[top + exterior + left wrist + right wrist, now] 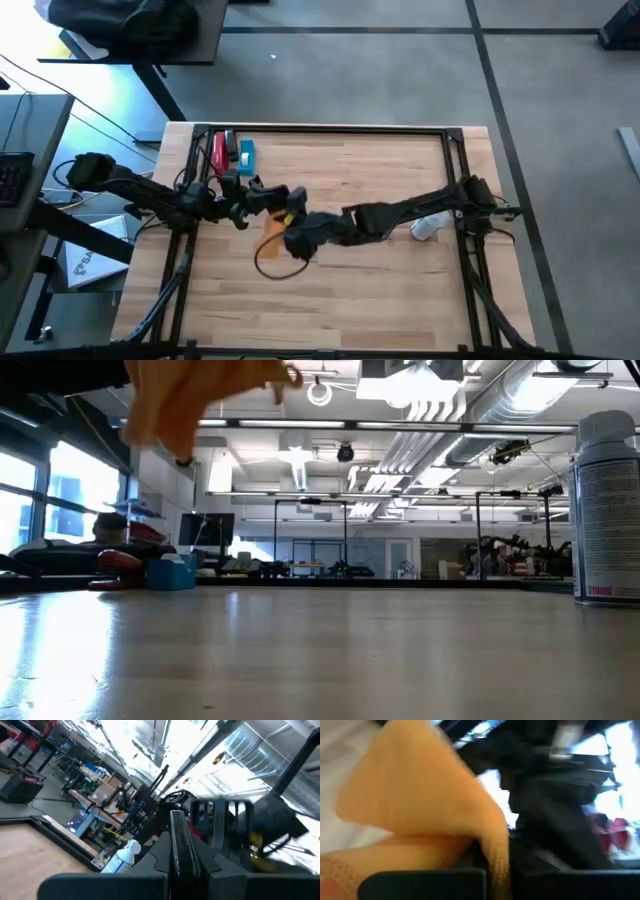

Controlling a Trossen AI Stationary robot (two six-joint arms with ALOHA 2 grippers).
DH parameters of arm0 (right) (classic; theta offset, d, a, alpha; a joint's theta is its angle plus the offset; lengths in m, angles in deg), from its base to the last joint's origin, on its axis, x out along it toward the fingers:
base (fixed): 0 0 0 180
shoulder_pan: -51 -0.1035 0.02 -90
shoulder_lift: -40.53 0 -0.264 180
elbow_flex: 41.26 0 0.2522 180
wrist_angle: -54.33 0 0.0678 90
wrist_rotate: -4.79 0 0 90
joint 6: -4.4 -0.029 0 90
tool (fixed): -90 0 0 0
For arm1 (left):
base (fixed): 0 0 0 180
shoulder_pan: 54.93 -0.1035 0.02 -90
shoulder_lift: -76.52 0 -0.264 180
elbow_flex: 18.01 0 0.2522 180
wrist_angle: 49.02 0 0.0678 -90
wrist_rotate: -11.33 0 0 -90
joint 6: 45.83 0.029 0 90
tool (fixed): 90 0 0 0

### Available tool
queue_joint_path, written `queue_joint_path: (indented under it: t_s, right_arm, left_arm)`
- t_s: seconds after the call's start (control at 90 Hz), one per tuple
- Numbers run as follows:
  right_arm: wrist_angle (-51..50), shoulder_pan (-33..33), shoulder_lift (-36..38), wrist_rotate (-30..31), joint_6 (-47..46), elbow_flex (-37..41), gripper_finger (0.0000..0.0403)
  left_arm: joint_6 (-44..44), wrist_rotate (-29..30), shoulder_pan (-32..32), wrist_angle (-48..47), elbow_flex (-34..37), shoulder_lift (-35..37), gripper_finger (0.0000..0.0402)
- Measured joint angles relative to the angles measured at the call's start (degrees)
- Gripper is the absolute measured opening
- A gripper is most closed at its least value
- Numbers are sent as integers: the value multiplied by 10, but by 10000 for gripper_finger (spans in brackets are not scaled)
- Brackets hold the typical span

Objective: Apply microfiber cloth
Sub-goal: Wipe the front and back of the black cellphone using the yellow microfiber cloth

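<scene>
Orange fabric is filling the right wrist view: the microfiber cloth [420, 815] is hanging from the right gripper [298, 240], whose fingers are closing on it near the middle of the table [400, 290]. From table height the cloth is showing lifted, off the wood.

Just beside it, the left gripper [262, 196] is holding a black phone [178, 847] edge-up between its fingers, tilted toward the other arm. Both arms are meeting close together over the left-centre of the table, so the step in hand looks like wiping the phone with the cloth.

Doing it well probably calls for bringing a flat fold of cloth, not a fingertip, against the phone's broad face, and for light, even strokes so that the phone is not levered out of its grip. The left arm should be keeping steady meanwhile.

A white spray bottle [430, 228] is standing near the right arm, well clear. A red tool [219, 152] and a small blue thing [246, 153] are sitting at the far-left rim.
</scene>
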Motion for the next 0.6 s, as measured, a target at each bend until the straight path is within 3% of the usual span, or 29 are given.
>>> queue_joint_path:
  t_s: [0.178, 0.389, 0.522, 0.6]
  right_arm:
    - [17, -11, -7, 21, 6, 0, 0]
    - [98, -2, -8, 113, 105, 1, 0]
    - [171, -1, -8, 201, 181, 1, 0]
    - [201, -1, -8, 211, 194, 1, 0]
  left_arm:
    - [-2, 15, 6, 10, 0, -1, 7]
    - [-17, 34, 16, 19, -1, -21, 7]
    - [-12, 45, 22, 55, -1, -26, 7]
    - [0, 48, 23, 74, -1, -26, 7]
